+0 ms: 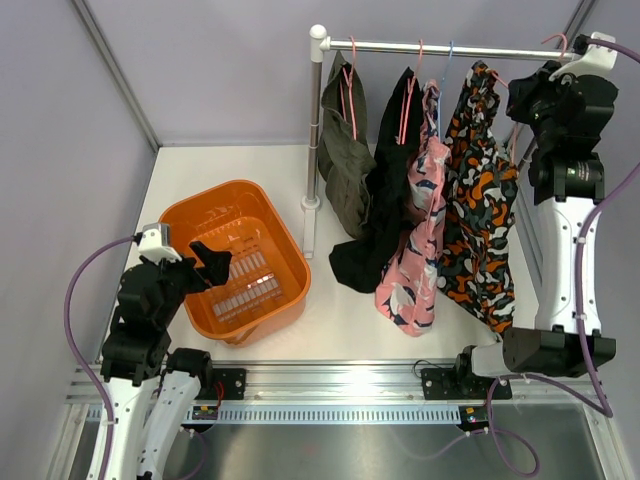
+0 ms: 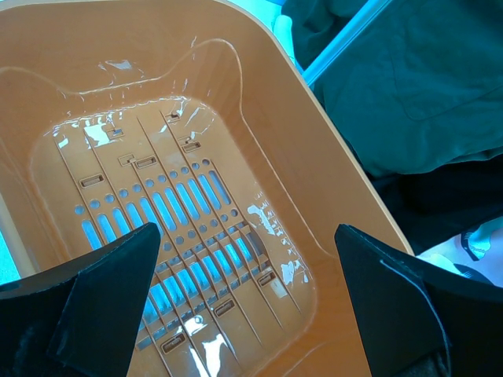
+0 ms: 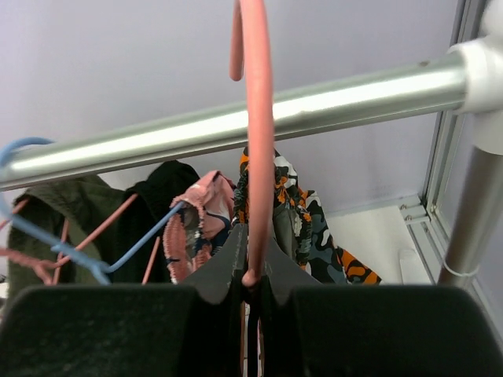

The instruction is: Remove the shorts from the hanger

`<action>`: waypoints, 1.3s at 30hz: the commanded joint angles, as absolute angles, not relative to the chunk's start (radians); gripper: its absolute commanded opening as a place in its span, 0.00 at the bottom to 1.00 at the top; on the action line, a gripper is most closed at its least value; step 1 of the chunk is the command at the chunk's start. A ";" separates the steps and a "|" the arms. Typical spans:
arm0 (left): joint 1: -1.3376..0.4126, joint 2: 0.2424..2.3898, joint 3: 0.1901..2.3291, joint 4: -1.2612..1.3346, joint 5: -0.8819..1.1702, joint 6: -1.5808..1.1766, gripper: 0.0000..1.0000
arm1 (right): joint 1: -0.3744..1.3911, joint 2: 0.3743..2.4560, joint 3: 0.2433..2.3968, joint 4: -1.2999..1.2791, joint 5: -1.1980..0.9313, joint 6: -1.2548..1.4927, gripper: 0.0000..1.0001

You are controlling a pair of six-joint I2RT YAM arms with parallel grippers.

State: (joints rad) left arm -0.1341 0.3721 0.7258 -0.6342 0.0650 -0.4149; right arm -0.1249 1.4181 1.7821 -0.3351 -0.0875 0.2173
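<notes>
Four shorts hang from the metal rod [image 1: 450,48]: olive green [image 1: 345,150], black [image 1: 385,190], pink patterned [image 1: 420,240] and orange-black-grey camouflage [image 1: 480,210]. My right gripper [image 1: 518,98] is raised at the rod's right end, beside the camouflage shorts. In the right wrist view it [image 3: 253,275] is shut on the pink hanger [image 3: 258,141], whose hook rises across the rod [image 3: 157,145]. The camouflage shorts [image 3: 314,228] hang just behind. My left gripper [image 1: 212,262] is open and empty over the orange basket [image 1: 190,215], as the left wrist view shows [image 2: 244,236].
The rack's upright post [image 1: 313,120] stands just right of the basket. A blue hanger [image 3: 47,236] holds the pink shorts [image 3: 196,212]. The basket's wall [image 2: 330,157] has olive cloth [image 2: 424,78] beyond it. Grey walls enclose the white table [image 1: 340,310].
</notes>
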 commanded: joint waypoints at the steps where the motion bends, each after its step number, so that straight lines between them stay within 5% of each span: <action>1: -0.138 0.383 0.723 -0.592 0.092 -0.397 0.99 | -0.120 1.341 1.824 -0.287 -0.074 0.236 0.00; 7: -0.138 0.390 0.723 -0.592 0.095 -0.396 0.99 | -0.117 1.221 1.731 -0.438 -0.081 0.288 0.00; 13: -0.141 0.419 0.726 -0.581 0.147 -0.384 0.99 | -0.115 0.887 1.485 -0.488 -0.075 0.318 0.00; 18: -0.147 0.455 0.730 -0.555 0.241 -0.357 0.99 | -0.115 0.658 1.494 -0.558 -0.117 0.327 0.00; 25: -0.149 0.483 0.733 -0.552 0.267 -0.350 0.99 | -0.117 0.627 1.759 -0.552 -0.153 0.339 0.00; 39: -0.152 0.491 0.742 -0.552 0.304 -0.336 0.99 | -0.117 1.101 2.613 -0.562 -0.560 0.618 0.00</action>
